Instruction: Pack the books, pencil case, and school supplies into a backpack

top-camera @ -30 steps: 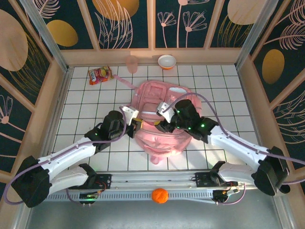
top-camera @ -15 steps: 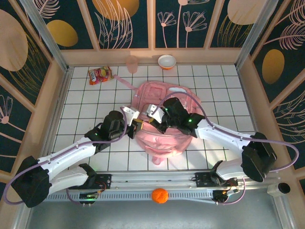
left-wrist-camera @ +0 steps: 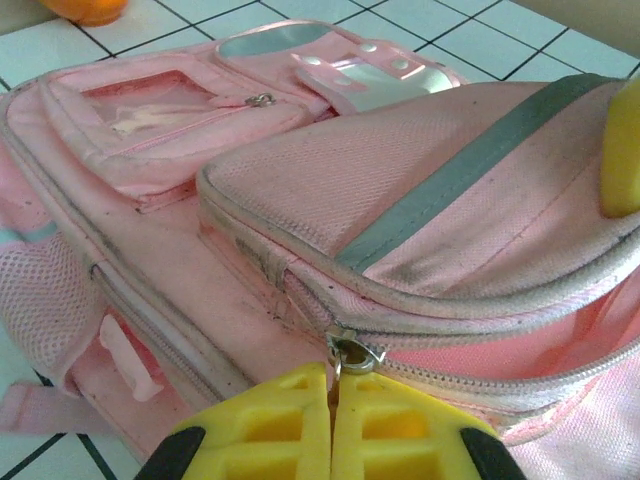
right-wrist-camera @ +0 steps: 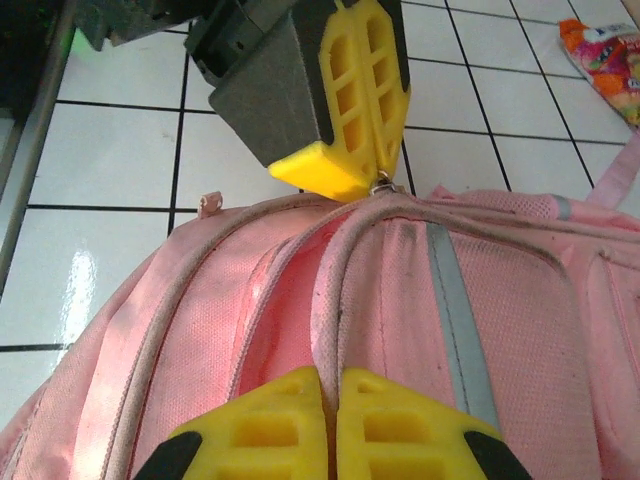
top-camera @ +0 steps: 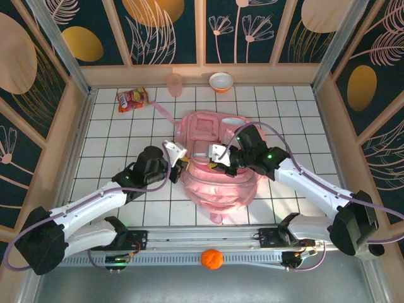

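The pink backpack lies flat in the middle of the table, front pockets up. My left gripper is at its left side, shut on the metal zip pull of the front pocket. My right gripper is over the middle of the bag, shut on the piped zip edge of the front panel. Beside that edge a narrow gap shows the pink lining. From the right wrist view the left gripper sits at the far end of the same zip line. The books, pencil case and school supplies are out of view.
A red-and-yellow snack packet lies at the back left. A pink cup and an orange-rimmed bowl stand by the back wall. An orange ball rests on the rail in front of the arm bases.
The right gripper closed on the backpack's zip edge, then drew back to the right. The bag's near end stretched toward the bases. The left gripper stayed shut on the zip pull.
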